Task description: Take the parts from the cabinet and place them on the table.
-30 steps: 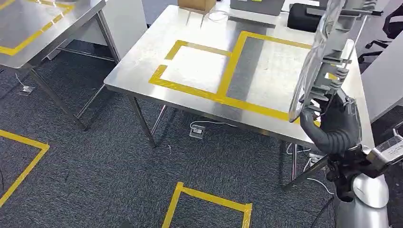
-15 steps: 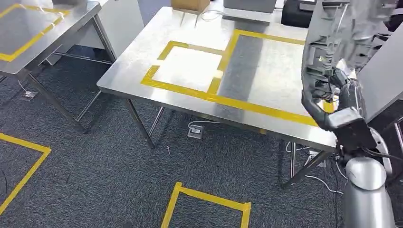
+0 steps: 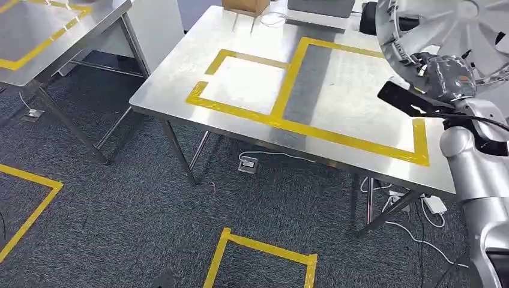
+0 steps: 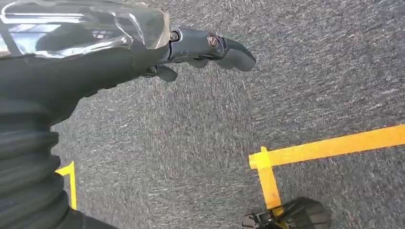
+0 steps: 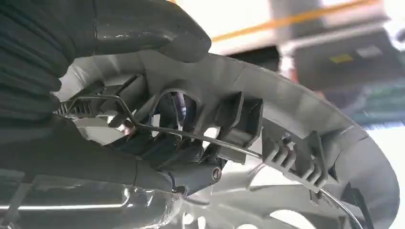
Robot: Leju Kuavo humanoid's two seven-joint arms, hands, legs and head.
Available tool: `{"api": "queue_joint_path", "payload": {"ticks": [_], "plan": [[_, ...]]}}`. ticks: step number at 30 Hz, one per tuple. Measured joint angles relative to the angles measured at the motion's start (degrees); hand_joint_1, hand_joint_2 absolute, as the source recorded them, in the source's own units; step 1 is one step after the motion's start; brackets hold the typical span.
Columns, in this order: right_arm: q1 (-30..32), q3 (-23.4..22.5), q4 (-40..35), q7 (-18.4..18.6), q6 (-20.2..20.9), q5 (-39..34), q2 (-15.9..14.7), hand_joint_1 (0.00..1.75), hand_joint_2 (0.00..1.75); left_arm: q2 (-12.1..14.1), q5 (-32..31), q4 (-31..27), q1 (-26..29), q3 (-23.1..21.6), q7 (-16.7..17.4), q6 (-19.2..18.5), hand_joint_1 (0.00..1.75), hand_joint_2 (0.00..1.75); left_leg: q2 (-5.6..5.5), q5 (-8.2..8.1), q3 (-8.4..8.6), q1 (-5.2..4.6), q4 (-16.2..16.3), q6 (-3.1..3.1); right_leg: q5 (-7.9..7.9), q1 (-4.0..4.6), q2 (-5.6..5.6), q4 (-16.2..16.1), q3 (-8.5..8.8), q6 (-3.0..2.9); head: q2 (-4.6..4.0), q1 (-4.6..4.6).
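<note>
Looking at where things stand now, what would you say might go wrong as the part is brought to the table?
1. The right robot hand grips the grey wheel cover only at its rim, thumb over the edge; the wide disc could pivot or slip out.
2. The cover hangs over the table's far right corner, near the black object at the back; a swing might knock it.
3. The cover sits beyond the yellow tape rectangle, so it may land off-mark or near the edge.

one silver wheel cover (image 3: 456, 30), two steel tables (image 3: 180, 84), one cardboard box (image 3: 246, 6)
</note>
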Motion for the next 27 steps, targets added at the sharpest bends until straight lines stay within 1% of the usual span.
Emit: {"api": "queue_joint_path", "payload": {"ticks": [1,2,3,4,6,7,8,9,10,11,12,13,14,15,16,17,18,19,20,21,22,23,24,25,26,27], "plan": [[-1.4,1.4,2.5,0.0,-0.3,0.7,0.0,1.75,1.75,-0.1,0.4,0.0,-0.2,0.0,0.0,0.2,0.0,1.75,-0.02,-0.25,-0.04,0.13,0.4,-0.36,2.35,-0.28,-0.21,-5.7,2.68,0.77,0.0,0.02],[-2.4,2.6,4.6,0.0,-0.5,1.1,0.2,1.75,1.75,-0.2,0.8,0.0,-0.3,0.0,-0.1,0.3,0.0,1.75,-0.05,-0.66,-0.34,0.13,1.0,-0.97,3.45,-0.56,-0.58,-10.1,4.49,1.16,0.0,0.07],[-3.5,3.5,6.5,0.0,-1.0,1.3,0.5,1.75,1.75,-0.1,0.8,0.0,-0.6,0.0,-0.1,0.4,0.0,1.75,-0.06,-0.85,-1.0,-0.32,1.5,-1.35,2.92,0.18,-0.18,-10.1,5.04,0.62,0.0,0.07],[-3.9,4.3,8.0,-0.1,-1.3,1.5,0.7,1.75,1.75,-0.1,0.9,0.0,-0.6,0.0,-0.1,0.4,0.0,1.75,-0.11,-0.81,-1.3,-0.28,1.9,-1.42,3.15,0.0,0.11,-10.2,4.76,-0.33,0.0,-0.09],[-4.5,5.7,10.5,0.0,-1.4,1.7,1.2,1.75,1.75,-0.1,1.1,0.0,-0.5,0.0,-0.2,0.5,0.0,1.75,-0.22,-0.65,-1.37,-0.06,1.8,-1.67,3.04,0.22,0.15,-9.8,4.44,-0.52,0.0,-0.06],[-4.9,6.1,11.4,0.0,-1.4,1.7,1.4,1.75,1.75,-0.1,1.2,0.0,-0.6,0.0,-0.2,0.5,0.0,1.75,-0.23,-0.92,-1.6,-0.01,1.9,-1.9,3.12,-0.11,0.15,-9.9,4.48,-0.94,0.0,0.0],[-5.2,6.3,11.9,-0.1,-1.4,1.7,1.4,1.75,1.75,-0.2,1.3,0.0,-0.6,0.0,-0.2,0.5,0.0,1.75,-0.01,-1.64,-2.17,0.17,2.6,-2.3,3.18,-0.18,0.18,-10.0,4.49,-1.46,0.0,-0.13],[-5.6,6.7,12.5,-0.3,-1.4,1.7,1.6,1.75,1.75,-0.2,1.5,0.0,-0.6,0.0,-0.3,1.0,0.0,1.75,0.03,-3.17,-3.15,0.21,5.0,-2.62,3.19,-0.18,0.19,-10.0,4.49,-1.88,0.0,-0.2],[-5.9,7.0,13.2,-0.8,-1.4,1.7,1.8,1.75,1.75,-0.2,2.4,0.0,-0.6,0.0,-0.3,1.9,0.0,1.75,0.05,-5.26,-5.13,0.27,9.3,-2.85,3.13,-0.11,0.2,-9.9,4.48,-2.05,0.0,-0.15],[-6.0,7.3,13.8,-1.4,-1.5,1.7,1.9,1.75,1.75,-0.4,3.5,0.0,-0.6,0.0,-0.6,3.0,0.0,1.75,0.06,-7.21,-7.55,0.29,14.3,-2.98,3.11,0.05,0.21,-10.0,4.47,-2.31,0.0,-0.2],[-6.0,7.7,14.4,-2.4,-1.7,1.5,2.1,1.75,1.75,-0.5,4.6,0.0,-0.6,0.2,-1.0,4.2,0.0,1.75,0.05,-8.45,-9.78,0.28,18.6,-2.97,3.08,0.25,0.25,-9.9,4.48,-2.35,0.0,-0.17],[-6.0,8.0,15.0,-3.4,-1.9,1.5,2.4,1.75,1.75,-0.7,5.3,0.0,-0.6,0.4,-1.4,5.2,0.0,1.75,0.05,-8.48,-10.99,0.28,20.6,-2.84,3.07,0.44,0.32,-9.9,4.48,-2.37,0.0,-0.17],[-6.0,8.3,15.5,-4.4,-2.0,1.5,2.7,1.75,1.75,-1.0,6.1,0.0,-0.6,0.6,-2.0,5.9,0.0,1.75,0.04,-7.17,-10.85,0.23,19.6,-2.42,3.07,0.7,0.49,-9.9,4.53,-2.37,0.0,-0.17],[-6.0,8.7,15.9,-5.5,-2.0,1.4,3.1,1.75,1.75,-1.0,6.6,0.0,-0.6,0.8,-2.6,5.9,0.0,1.75,0.01,-4.82,-9.41,0.06,16.0,-1.75,3.06,1.02,0.7,-9.9,4.6,-2.38,0.0,-0.17],[-6.0,9.1,16.1,-6.5,-1.9,1.3,3.8,1.75,1.75,-1.1,7.1,0.0,-0.6,0.9,-3.2,5.8,0.0,1.75,-0.01,-2.16,-7.16,-0.23,11.1,-0.79,3.04,1.29,0.92,-10.0,4.7,-2.41,0.0,-0.2],[-6.0,9.5,16.4,-7.4,-1.8,1.2,4.5,1.75,1.75,-1.1,7.7,0.0,-0.6,1.1,-3.7,5.7,0.0,1.75,-0.2,0.31,-4.62,-0.88,5.7,0.57,3.03,1.35,1.14,-10.0,4.77,-2.44,0.0,-0.18],[-5.8,10.0,16.6,-8.1,-1.6,1.2,5.4,1.75,1.75,-0.5,8.4,0.0,-0.7,1.3,-4.0,5.3,0.0,1.75,-0.33,0.0,-3.39,-1.39,3.5,2.07,3.03,0.84,1.17,-10.1,4.71,-2.43,0.0,0.07],[-5.9,10.5,16.9,-8.9,-1.2,1.2,6.0,1.75,1.75,-1.1,9.1,0.0,-0.7,1.5,-4.3,4.9,0.0,1.75,-0.15,0.09,-2.96,-1.55,2.8,1.94,3.05,1.43,1.28,-10.1,4.54,-2.43,0.0,0.13],[-5.8,11.1,17.0,-9.6,-0.8,0.9,7.0,1.75,1.75,-1.0,9.5,0.0,-0.7,1.8,-4.5,4.7,0.0,1.75,-0.2,-0.03,-2.72,-1.96,2.4,2.0,3.16,1.15,1.39,-10.1,4.37,-2.25,0.0,-0.02],[-5.5,11.5,17.2,-10.0,-0.7,0.9,7.8,1.75,1.75,-0.9,9.7,0.0,-0.7,2.0,-4.5,4.5,0.0,1.75,-0.12,0.0,-2.57,-2.03,2.2,2.02,3.31,0.75,1.38,-10.2,4.38,-2.03,0.0,0.0],[-5.4,12.0,17.2,-10.3,-0.5,0.8,8.7,1.75,1.75,-0.9,9.9,0.0,-0.7,2.1,-4.7,4.1,0.0,1.75,-0.01,0.28,-2.32,-2.1,1.5,2.23,3.53,0.93,1.5,-10.7,4.59,-1.7,0.0,-0.09],[-5.3,12.3,17.2,-10.5,-0.3,0.7,9.3,1.75,1.75,-1.0,10.3,0.0,-0.8,2.1,-4.9,3.9,0.0,1.75,0.35,1.2,-1.11,-0.91,-0.6,1.84,3.15,1.09,1.34,-10.4,4.08,-1.86,0.0,-0.11],[-5.4,12.8,17.3,-10.9,0.0,0.6,9.8,1.75,1.75,-1.0,10.4,0.0,-0.9,2.2,-5.0,3.9,0.0,1.75,0.25,1.59,-0.72,-1.11,-1.4,1.65,2.29,1.28,0.88,-9.1,3.66,-1.91,0.0,0.11],[-5.5,13.1,17.3,-10.9,0.1,0.5,10.2,1.75,1.75,-1.0,10.5,0.0,-1.0,2.2,-5.1,3.8,0.0,1.75,0.08,1.89,-0.81,-1.02,-1.5,1.64,0.44,1.16,0.74,-5.3,1.95,-2.14,0.0,0.02],[-5.4,13.5,17.4,-10.9,0.2,0.4,10.4,1.75,1.75,-1.2,10.8,0.0,-1.0,2.3,-5.1,3.6,0.0,1.75,0.0,1.91,-0.92,-0.99,-1.5,1.6,-1.32,1.05,0.72,-0.6,-0.16,-2.19,0.0,0.07],[-5.3,13.8,17.5,-10.9,0.3,0.1,10.6,1.75,1.75,-1.3,11.0,0.0,-0.8,2.3,-5.1,3.5,0.0,1.75,-0.1,1.9,-0.97,-0.99,-1.4,1.57,-2.65,0.87,0.7,3.4,-2.05,-2.09,0.0,0.09]]}}
